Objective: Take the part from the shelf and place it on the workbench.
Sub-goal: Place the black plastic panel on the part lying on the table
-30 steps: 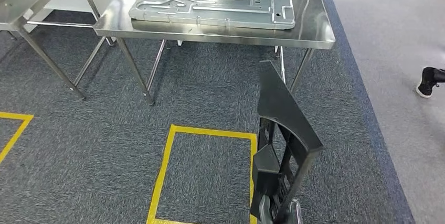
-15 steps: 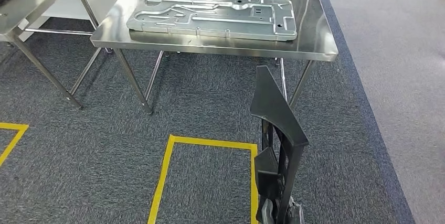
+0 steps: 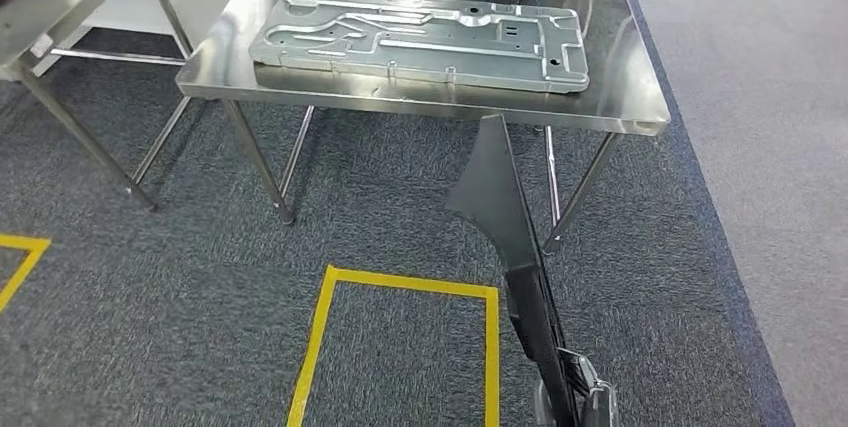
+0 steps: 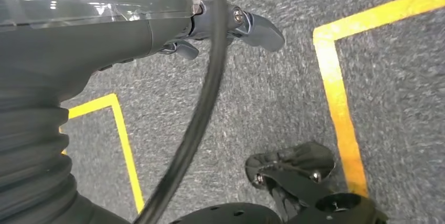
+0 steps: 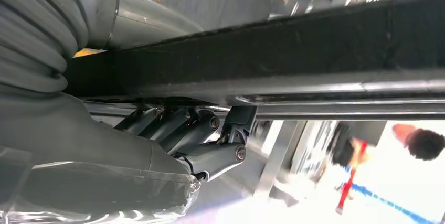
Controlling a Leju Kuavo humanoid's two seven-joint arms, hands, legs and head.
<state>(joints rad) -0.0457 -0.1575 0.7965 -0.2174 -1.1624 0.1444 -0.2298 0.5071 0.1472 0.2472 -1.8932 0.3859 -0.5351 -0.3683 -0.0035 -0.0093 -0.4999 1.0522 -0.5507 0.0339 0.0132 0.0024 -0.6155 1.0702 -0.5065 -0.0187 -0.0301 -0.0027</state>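
**Workbench half taken, near edge open**

We see a large grey metal plate [image 3: 420, 37] covering part of the workbench [image 3: 620, 112], leaving bare strips along its near and right edges. The black part [image 3: 500, 207] in our right hand [image 5: 199, 140] stands before that near edge.

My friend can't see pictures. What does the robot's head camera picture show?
A black part, held from below by the robot's right hand, rises toward a shiny steel workbench where a flat silver metal plate lies. Grey carpet below has yellow tape lines.
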